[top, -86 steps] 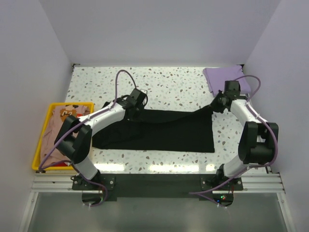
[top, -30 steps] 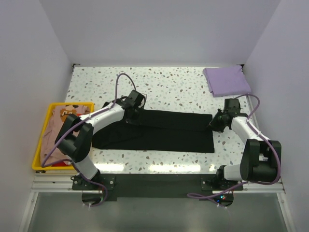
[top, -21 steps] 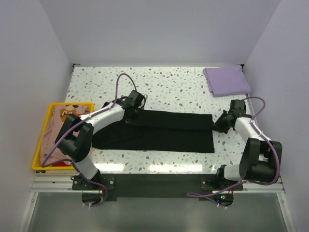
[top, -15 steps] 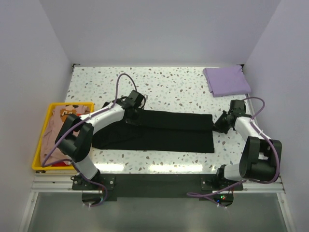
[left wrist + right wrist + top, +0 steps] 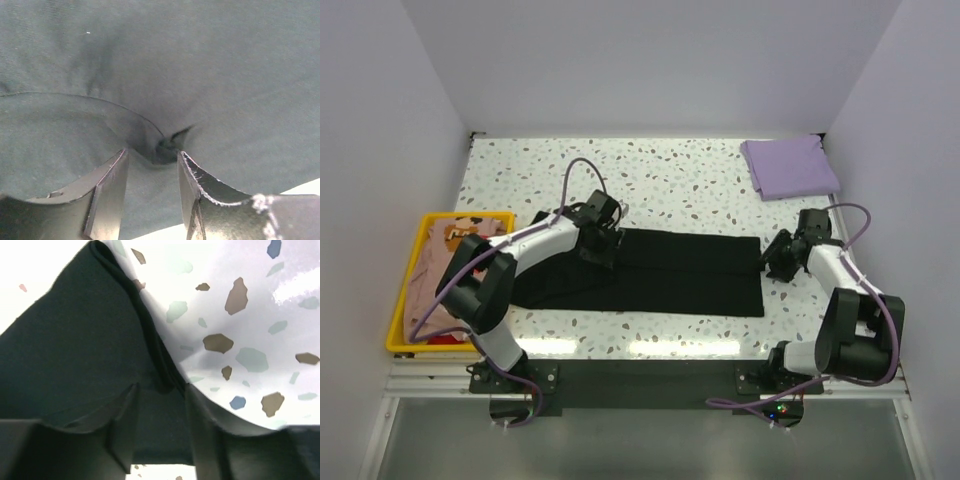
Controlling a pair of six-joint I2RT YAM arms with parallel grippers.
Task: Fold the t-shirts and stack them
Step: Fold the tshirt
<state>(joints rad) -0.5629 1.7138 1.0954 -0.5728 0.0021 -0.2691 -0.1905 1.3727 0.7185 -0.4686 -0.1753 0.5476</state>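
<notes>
One black t-shirt [image 5: 690,275] beneath left claw [image 5: 151,154]

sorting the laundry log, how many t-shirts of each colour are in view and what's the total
black soft cloth t-shirt, spread on the table: 1
lavender-purple cloth t-shirt, folded, far right corner: 1
peach-tan printed cloth t-shirt, in the yellow plastic tray: 1
total: 3

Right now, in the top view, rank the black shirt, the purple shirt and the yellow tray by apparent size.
1. black t-shirt, laid out flat, clearly largest.
2. yellow tray, partly hidden.
3. lavender t-shirt, folded, smallest.
</notes>
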